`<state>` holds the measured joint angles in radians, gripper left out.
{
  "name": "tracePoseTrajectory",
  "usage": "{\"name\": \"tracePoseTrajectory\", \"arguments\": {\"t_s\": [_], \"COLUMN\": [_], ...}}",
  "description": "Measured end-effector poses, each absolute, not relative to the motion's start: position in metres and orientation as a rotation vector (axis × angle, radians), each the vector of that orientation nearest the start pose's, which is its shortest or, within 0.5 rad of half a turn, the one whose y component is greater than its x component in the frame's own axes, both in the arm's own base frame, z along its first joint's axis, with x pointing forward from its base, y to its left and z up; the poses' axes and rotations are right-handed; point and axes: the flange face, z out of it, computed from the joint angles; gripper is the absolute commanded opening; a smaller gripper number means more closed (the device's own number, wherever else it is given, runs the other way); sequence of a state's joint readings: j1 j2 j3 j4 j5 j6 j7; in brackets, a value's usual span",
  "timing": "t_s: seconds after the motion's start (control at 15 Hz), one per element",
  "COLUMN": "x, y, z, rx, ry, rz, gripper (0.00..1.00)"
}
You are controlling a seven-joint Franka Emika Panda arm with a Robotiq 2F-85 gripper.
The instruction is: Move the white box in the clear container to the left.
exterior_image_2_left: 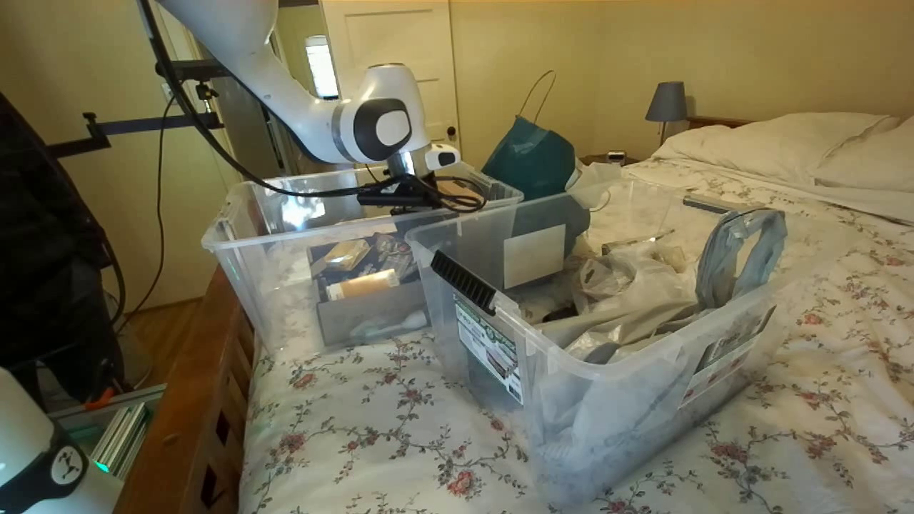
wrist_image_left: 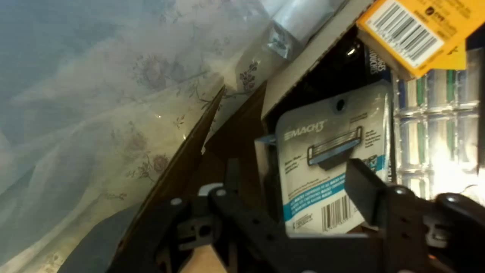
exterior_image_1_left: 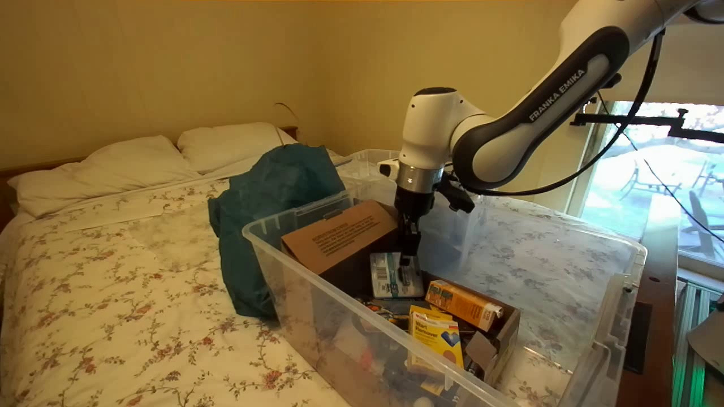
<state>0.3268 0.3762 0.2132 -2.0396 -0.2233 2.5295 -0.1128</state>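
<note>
Gripper (wrist_image_left: 295,176) is being suspended over the white box (exterior_image_1_left: 390,281), jaws being held apart. The white box is being enclosed by the clear container (exterior_image_1_left: 638,257); in an exterior view it is being flanked by brown cardboard (exterior_image_1_left: 339,237) at ten o'clock and an orange packet (exterior_image_1_left: 464,305) at four o'clock.

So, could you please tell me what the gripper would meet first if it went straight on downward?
Probably the white box: in the wrist view, one finger of the open gripper overlaps it, though the depth between them is unclear.
</note>
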Motion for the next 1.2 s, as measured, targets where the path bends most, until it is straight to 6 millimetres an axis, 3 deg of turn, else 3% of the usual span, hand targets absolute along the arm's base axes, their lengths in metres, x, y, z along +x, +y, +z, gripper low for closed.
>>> {"name": "tracePoseTrajectory", "arguments": {"t_s": [0.07,0.13,0.27,0.87,1.0,1.2], "x": [0.523,0.522,0.519,0.514,0.513,0.510], "y": [0.310,0.309,0.309,0.307,0.308,0.316], "z": [0.269,0.264,0.257,0.257,0.264,0.278], "rx": [-2.917,-2.919,-2.918,-2.911,-2.900,-2.855], "ry": [-1.240,-1.237,-1.238,-1.193,-1.182,-1.181], "rz": [-0.194,-0.168,-0.124,-0.015,-0.018,-0.040], "gripper": [0.98,0.69,0.71,0.06,0.00,0.01]}}
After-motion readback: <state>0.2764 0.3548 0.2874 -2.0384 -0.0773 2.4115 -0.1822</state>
